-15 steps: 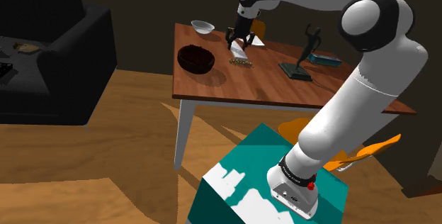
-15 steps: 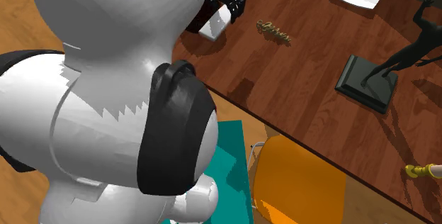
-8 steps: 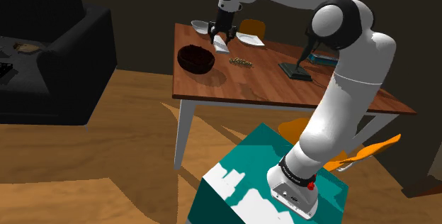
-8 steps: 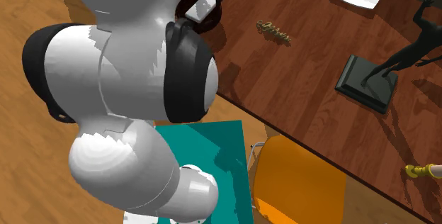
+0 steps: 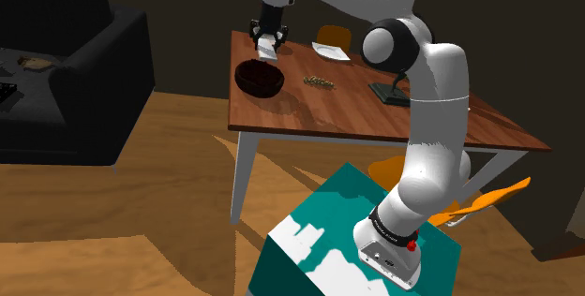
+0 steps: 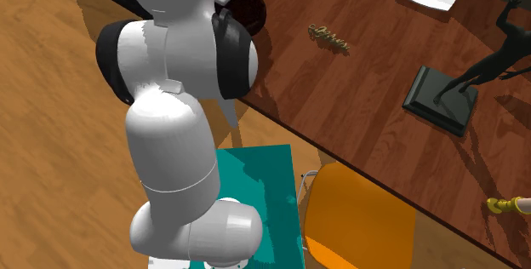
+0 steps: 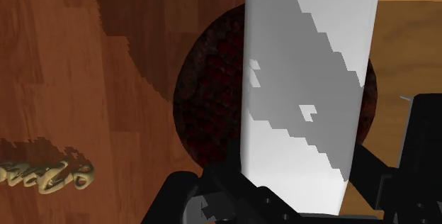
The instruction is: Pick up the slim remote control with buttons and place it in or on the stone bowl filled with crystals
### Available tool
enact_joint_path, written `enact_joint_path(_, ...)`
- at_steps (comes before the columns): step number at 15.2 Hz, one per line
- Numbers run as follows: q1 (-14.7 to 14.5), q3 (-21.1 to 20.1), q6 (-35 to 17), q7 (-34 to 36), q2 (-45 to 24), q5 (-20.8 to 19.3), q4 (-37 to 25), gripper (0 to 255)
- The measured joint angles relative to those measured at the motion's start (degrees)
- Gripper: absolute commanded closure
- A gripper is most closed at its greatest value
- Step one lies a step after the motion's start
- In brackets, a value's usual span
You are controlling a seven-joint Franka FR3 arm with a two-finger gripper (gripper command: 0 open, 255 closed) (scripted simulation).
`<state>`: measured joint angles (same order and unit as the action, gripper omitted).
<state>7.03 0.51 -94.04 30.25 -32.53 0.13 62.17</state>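
Gripped by the claw [image 5: 267, 41], the white remote [image 7: 304, 81] has been carried over the dark bowl [image 7: 205, 109], so only lowering and release remain.

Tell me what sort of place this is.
Likely a home's living or dining room: a dark sofa, a wooden table with an orange chair beside it, and a plank floor.

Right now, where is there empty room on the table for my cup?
Free: the bare wood between the gold ornament and the statue, and the table strip nearest the teal stand. Crowded: by the dark bowl, where the fingers hold the white remote.
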Motion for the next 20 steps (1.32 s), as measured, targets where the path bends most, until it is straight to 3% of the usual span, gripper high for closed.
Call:
enact_joint_path(13, -0.21, -0.04, -8.97, 0.29, -0.66, -0.03, 8.31, 255)
enact_joint_path(19, -0.22, -0.04, -9.84, 0.3, -0.57, -0.03, 9.25, 255)
enact_joint_path(20, -0.22, -0.04, -9.84, 0.3, -0.56, -0.03, 9.26, 0)
